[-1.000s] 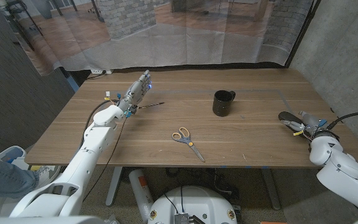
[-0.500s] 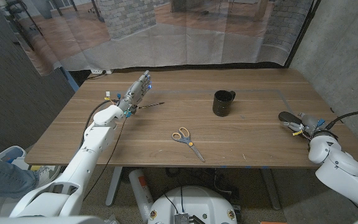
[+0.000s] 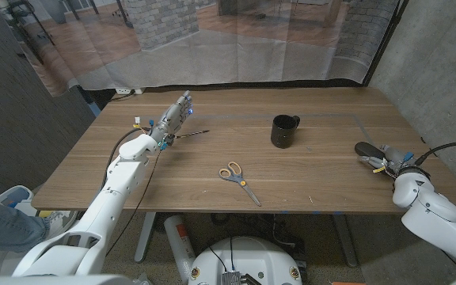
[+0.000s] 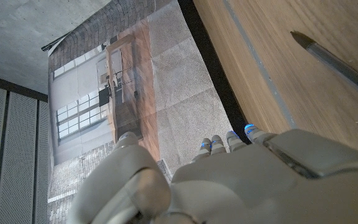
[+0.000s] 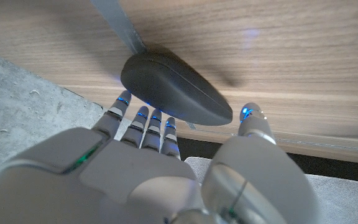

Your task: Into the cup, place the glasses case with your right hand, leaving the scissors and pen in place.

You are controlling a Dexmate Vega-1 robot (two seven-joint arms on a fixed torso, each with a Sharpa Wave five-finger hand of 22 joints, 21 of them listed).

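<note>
Slightly advanced toward the glasses case point(image 3: 366, 149) at the right edge of the frame, the right robot hand point(image 3: 392, 159) is shown with fingers spread and nothing gripped, the case on the surface point(image 3: 315, 178), the cup point(image 3: 283, 131) not yet loaded.

table point(image 3: 212, 158): matt wood grain | glasses case point(image 5: 176, 87): smooth matt grey | cup point(image 3: 283, 131): glossy black
</note>
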